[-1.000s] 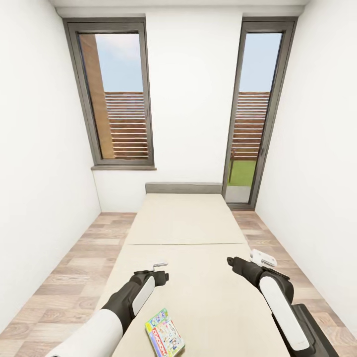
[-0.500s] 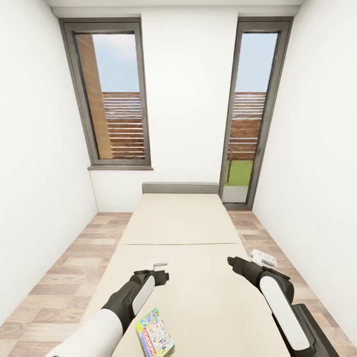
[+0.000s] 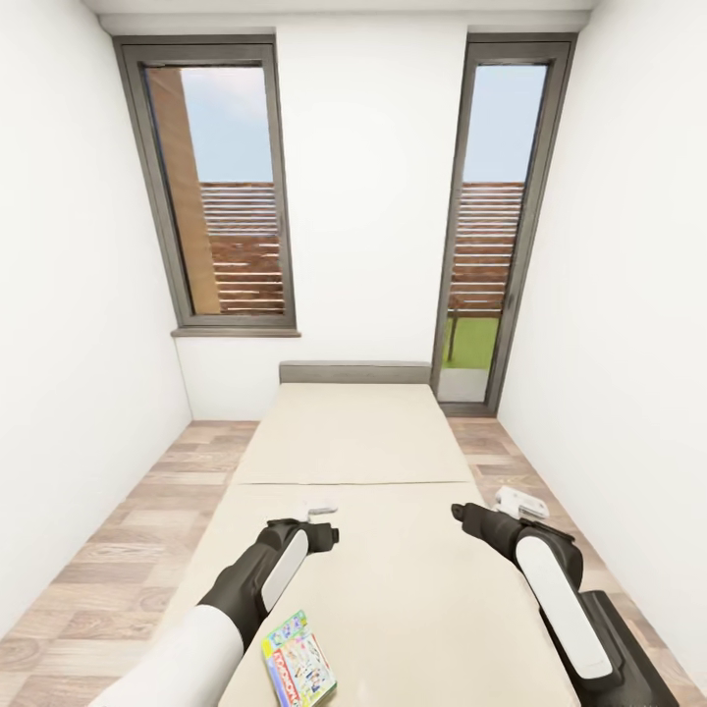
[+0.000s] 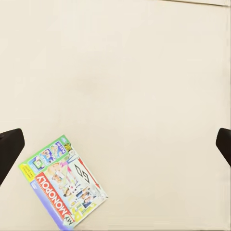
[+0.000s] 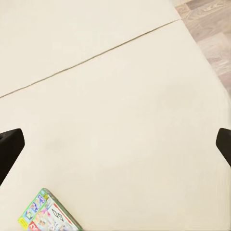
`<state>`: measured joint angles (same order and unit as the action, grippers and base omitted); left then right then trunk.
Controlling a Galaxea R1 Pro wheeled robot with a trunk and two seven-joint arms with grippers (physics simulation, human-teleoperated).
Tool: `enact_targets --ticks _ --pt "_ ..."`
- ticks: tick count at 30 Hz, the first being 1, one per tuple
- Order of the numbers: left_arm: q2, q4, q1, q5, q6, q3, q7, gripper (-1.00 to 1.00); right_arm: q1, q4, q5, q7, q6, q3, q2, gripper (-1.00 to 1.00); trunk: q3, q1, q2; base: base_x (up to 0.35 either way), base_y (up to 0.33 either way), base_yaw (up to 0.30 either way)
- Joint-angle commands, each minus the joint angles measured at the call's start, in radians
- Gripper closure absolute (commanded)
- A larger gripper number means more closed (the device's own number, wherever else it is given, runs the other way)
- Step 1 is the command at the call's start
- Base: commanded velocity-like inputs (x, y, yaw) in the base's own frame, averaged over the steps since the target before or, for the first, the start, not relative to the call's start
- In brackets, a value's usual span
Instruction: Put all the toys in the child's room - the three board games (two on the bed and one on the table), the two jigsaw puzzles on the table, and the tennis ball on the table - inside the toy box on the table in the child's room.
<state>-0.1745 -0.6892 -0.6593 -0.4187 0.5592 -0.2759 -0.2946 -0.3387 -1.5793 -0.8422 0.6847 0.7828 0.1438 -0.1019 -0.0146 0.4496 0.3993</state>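
- Since 1.0 s ago the whole head view has slid: the board game (image 3: 298,672) now sits further left in it, and the windows have shifted the same way — so the camera moved, not the box. Both arms keep much the same pose over the mattress.
- The board game, a flat printed box in white, green and red, lies flat on the bed (image 3: 412,599) near its foot end, just beside the left forearm and below the left claw (image 3: 322,524).
- From the left wrist view the box (image 4: 63,184) lies well off to one side of the line between the dark fingertips, which stand wide apart with nothing between them.
- The right claw (image 3: 491,513) hovers over the other side of the mattress; in its wrist view the tips are likewise spread wide and empty, with 1 corner of the box (image 5: 45,214) at the edge.
- Step in hand, as I judge it: lining up to fetch a game from the bed — nothing is gripped yet.
- Next move calls for bringing the left claw back over the box and down onto an edge, since a thin box lying flat offers little to pinch.
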Motion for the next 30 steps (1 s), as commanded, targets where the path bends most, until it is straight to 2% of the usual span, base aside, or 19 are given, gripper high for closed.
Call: enact_targets --ticks 1,8,14,17,20,21,30 --pt "0.003 -0.009 0.000 -0.010 0.011 -0.002 -0.009 -1.00 -0.001 -0.001 -0.009 0.010 0.003 0.002 0.000 -1.00 0.001 0.000 0.001 0.000 -0.139 0.000" --pt "0.022 -0.042 0.000 -0.015 0.040 0.001 -0.008 -1.00 -0.002 -0.002 -0.009 0.008 0.011 0.002 0.000 -1.00 0.001 0.000 0.001 0.000 -0.057 0.000" --pt "0.024 -0.044 -0.004 -0.017 0.057 0.005 -0.011 -1.00 -0.003 -0.002 -0.009 0.007 0.013 0.002 0.001 -1.00 0.003 0.000 0.001 0.000 -0.007 0.000" --pt "0.022 -0.035 -0.023 -0.018 0.072 0.006 -0.012 -1.00 -0.003 -0.002 -0.009 0.008 0.013 0.002 0.001 -1.00 0.007 0.000 0.001 0.000 -0.001 0.000" --pt "0.020 -0.020 -0.037 -0.018 0.072 0.007 -0.012 -1.00 -0.003 -0.001 -0.009 0.010 0.012 0.002 0.002 -1.00 0.012 0.000 0.001 0.000 0.000 0.000" --pt "0.020 0.008 -0.044 -0.019 0.068 0.006 -0.012 -1.00 -0.003 0.000 -0.009 0.011 0.011 0.003 0.002 -1.00 0.013 0.000 0.001 0.000 0.000 -0.043" --pt "0.023 0.032 -0.046 -0.019 0.040 0.005 -0.012 -1.00 -0.003 0.000 -0.009 0.010 0.012 0.003 0.002 -1.00 0.028 0.000 0.001 0.000 0.000 -0.065"
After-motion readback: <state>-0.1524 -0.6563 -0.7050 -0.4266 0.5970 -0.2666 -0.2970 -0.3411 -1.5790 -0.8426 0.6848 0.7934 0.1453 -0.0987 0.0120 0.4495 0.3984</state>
